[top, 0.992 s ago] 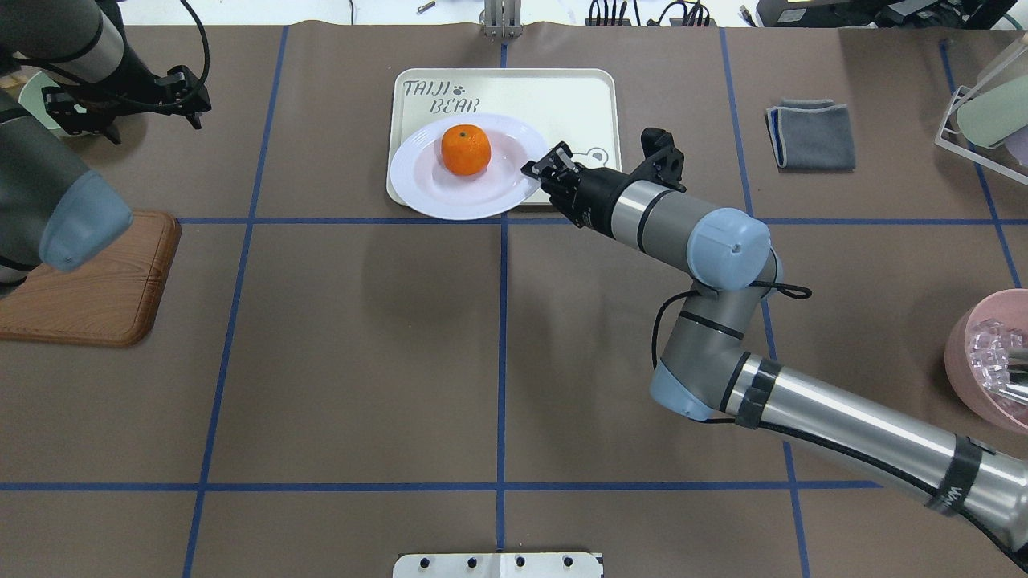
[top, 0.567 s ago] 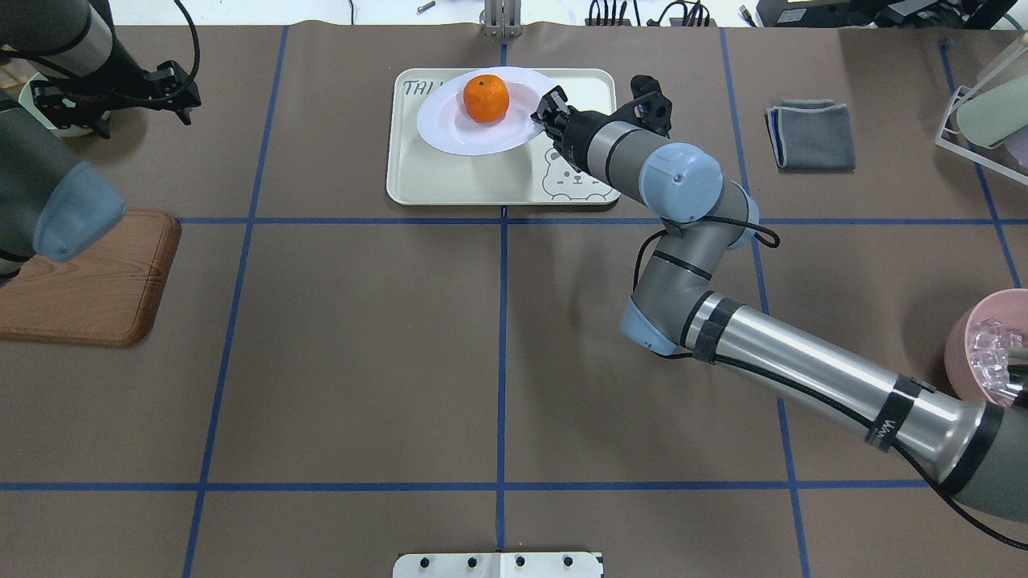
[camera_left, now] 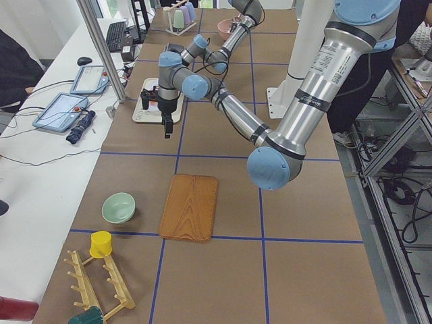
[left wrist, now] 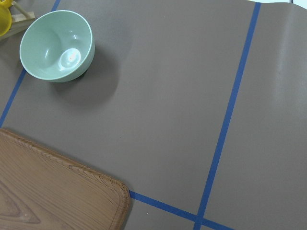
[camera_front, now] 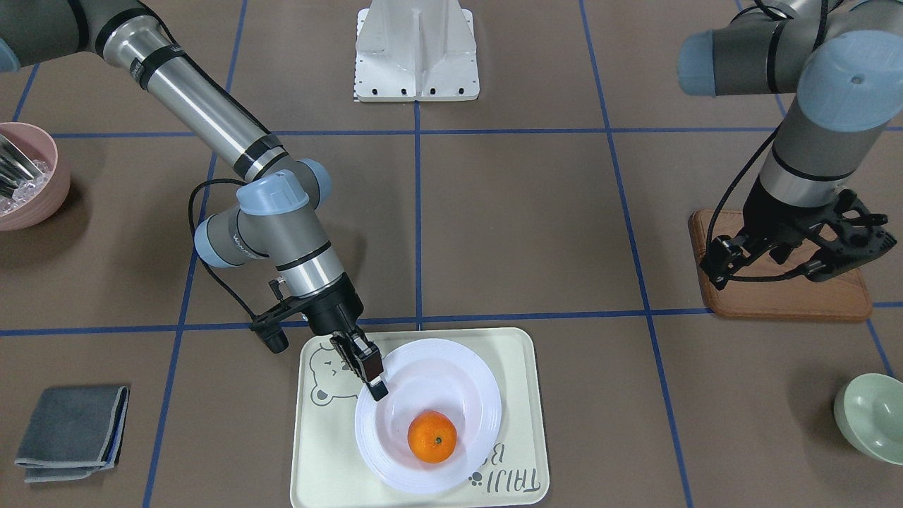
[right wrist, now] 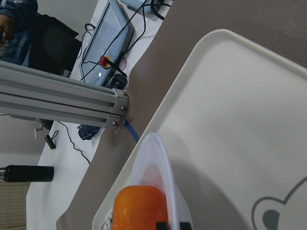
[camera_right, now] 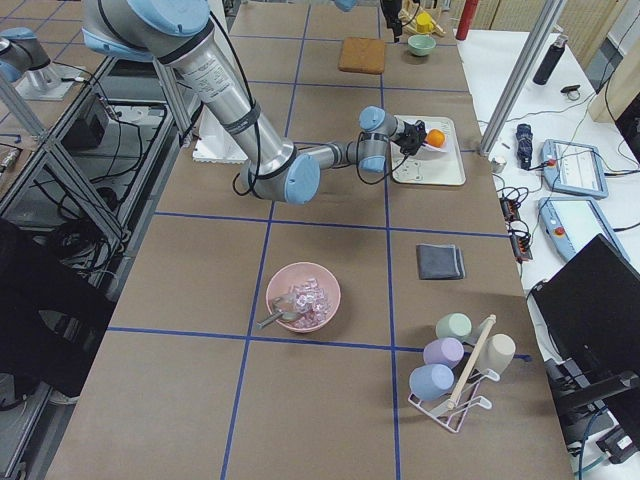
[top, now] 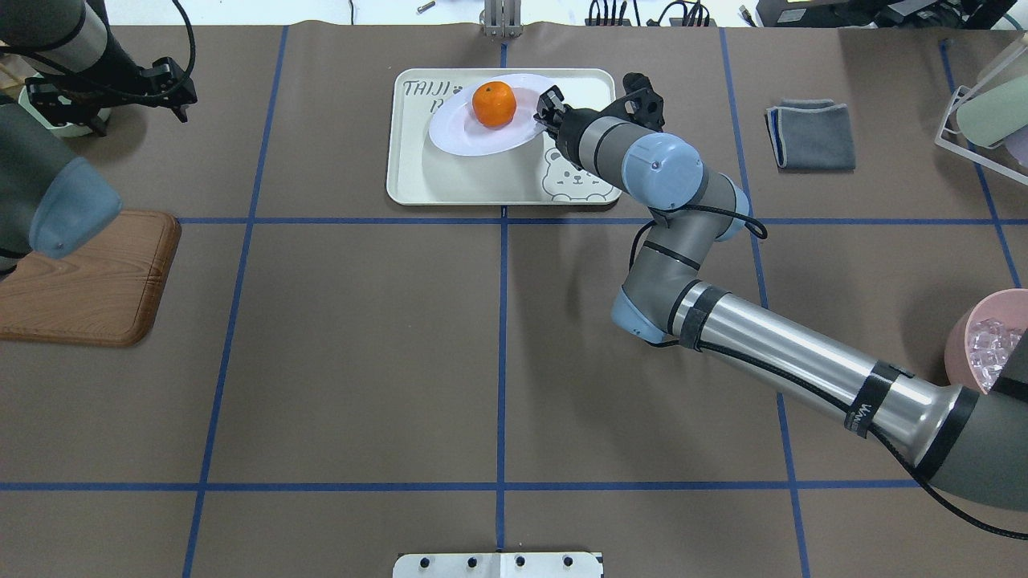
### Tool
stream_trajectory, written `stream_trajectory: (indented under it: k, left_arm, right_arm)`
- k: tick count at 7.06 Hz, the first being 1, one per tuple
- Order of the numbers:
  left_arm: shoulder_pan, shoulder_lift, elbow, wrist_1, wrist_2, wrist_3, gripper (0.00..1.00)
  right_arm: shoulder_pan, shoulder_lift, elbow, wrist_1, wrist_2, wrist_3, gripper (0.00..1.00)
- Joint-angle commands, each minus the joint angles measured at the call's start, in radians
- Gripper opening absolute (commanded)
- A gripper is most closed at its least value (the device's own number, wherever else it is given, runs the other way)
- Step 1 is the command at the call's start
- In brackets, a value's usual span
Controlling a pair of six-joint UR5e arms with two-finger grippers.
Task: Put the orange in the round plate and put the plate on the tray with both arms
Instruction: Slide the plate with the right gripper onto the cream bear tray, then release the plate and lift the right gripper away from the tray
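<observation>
The orange (top: pixel 494 104) lies in the white round plate (top: pixel 466 132), and both are over the far part of the cream tray (top: pixel 450 177) with the bear drawing. My right gripper (top: pixel 549 109) is shut on the plate's rim on the robot's right side, and the plate hangs tilted. From the front, the right gripper (camera_front: pixel 374 377) pinches the plate (camera_front: pixel 451 374) just beside the orange (camera_front: pixel 432 437) above the tray (camera_front: pixel 328 451). In the right wrist view the orange (right wrist: pixel 139 206) sits behind the plate edge (right wrist: pixel 158 158). My left gripper (camera_front: pixel 790 257) hangs open over the wooden board, far from the tray.
A brown wooden board (top: pixel 88 281) lies at the robot's left, with a pale green bowl (left wrist: pixel 56 45) beyond it. A grey cloth (top: pixel 811 132) lies right of the tray. A pink bowl of ice (camera_front: pixel 28 176) and a cup rack (camera_right: pixel 460 365) stand at the right end.
My right gripper carried the plate with the orange from the tray's near edge away from the robot to over its far part. The left gripper drifted slightly back.
</observation>
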Motion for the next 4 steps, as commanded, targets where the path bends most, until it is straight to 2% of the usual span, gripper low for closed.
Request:
stream_trajectory:
  k: [1, 2, 3, 4]
  left_arm:
    - [-0.001, 0.000, 0.000, 0.000, -0.002, 0.000, 0.98]
    - [-0.006, -0.002, 0.000, 0.000, -0.011, 0.000, 0.98]
    - [-0.035, 0.000, 0.002, 0.000, -0.052, 0.004, 0.98]
    - [-0.074, 0.002, -0.002, 0.000, -0.121, 0.065, 0.98]
  right_arm:
    - [0.023, -0.049, 0.092, -0.200, 0.143, -0.291, 1.00]
    - [0.106, -0.143, 0.276, -0.412, 0.355, -0.430, 1.00]
    - [0.235, -0.208, 0.400, -0.607, 0.622, -0.616, 1.00]
    - [0.341, -0.256, 0.474, -0.812, 0.849, -0.854, 1.00]
